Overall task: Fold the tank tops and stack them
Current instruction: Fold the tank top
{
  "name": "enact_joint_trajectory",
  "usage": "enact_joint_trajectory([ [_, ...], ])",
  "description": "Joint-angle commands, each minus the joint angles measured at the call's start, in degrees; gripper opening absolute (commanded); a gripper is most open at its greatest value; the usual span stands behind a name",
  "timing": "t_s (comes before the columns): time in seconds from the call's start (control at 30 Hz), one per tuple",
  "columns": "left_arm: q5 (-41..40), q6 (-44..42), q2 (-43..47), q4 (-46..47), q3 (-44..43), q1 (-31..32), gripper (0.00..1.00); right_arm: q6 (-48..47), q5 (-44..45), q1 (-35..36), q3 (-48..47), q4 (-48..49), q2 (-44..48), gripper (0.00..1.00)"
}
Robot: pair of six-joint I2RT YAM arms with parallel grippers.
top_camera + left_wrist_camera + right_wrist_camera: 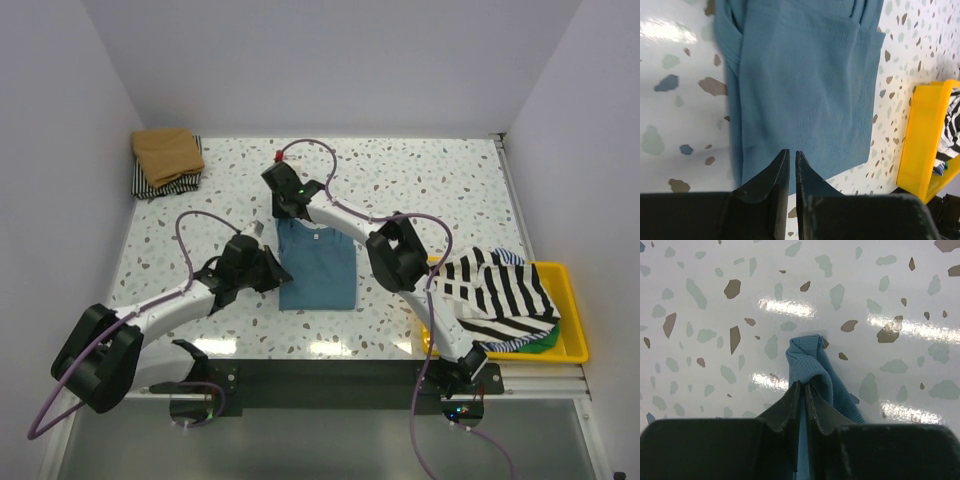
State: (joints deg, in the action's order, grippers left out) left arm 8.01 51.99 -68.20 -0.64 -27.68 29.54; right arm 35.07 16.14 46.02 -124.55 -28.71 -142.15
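Observation:
The teal-blue tank top (317, 265) lies partly folded and flat at the table's middle; it also fills the left wrist view (800, 80). My right gripper (285, 207) is at its far left corner, shut on a bunched fold of the teal cloth (807, 360), with the jaws (803, 385) low over the table. My left gripper (276, 272) is at the top's left edge; its tips (790, 152) are closed together over the flat cloth and hold nothing. A tan-brown top (167, 152) lies folded on a striped one (165, 184) at the back left.
A yellow tray (572, 352) at the right edge holds a loose striped tank top (495, 295) over a green one (540, 343). The tray (922, 145) also shows at the right of the left wrist view. White walls close in the table on three sides.

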Motion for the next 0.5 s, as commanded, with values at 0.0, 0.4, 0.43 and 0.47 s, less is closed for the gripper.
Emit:
enact_joint_trajectory([
  [0.0, 0.6, 2.1, -1.7, 9.3, 1.6, 3.7, 0.14, 1.0, 1.4, -0.4, 0.0, 0.7, 0.9, 0.09],
  [0.4, -12.1, 7.9, -7.2, -6.4, 0.6, 8.3, 0.03, 1.1, 2.1, -1.5, 1.8, 1.6, 3.8, 0.00],
  [0.43, -12.1, 8.5, -7.1, -6.6, 0.9, 8.2, 0.03, 1.1, 1.9, -2.1, 2.2, 1.8, 4.1, 0.00],
  [0.47, -12.1, 8.7, -7.3, -6.8, 1.2, 8.2, 0.03, 1.1, 1.8, -2.2, 2.5, 2.0, 4.7, 0.00],
])
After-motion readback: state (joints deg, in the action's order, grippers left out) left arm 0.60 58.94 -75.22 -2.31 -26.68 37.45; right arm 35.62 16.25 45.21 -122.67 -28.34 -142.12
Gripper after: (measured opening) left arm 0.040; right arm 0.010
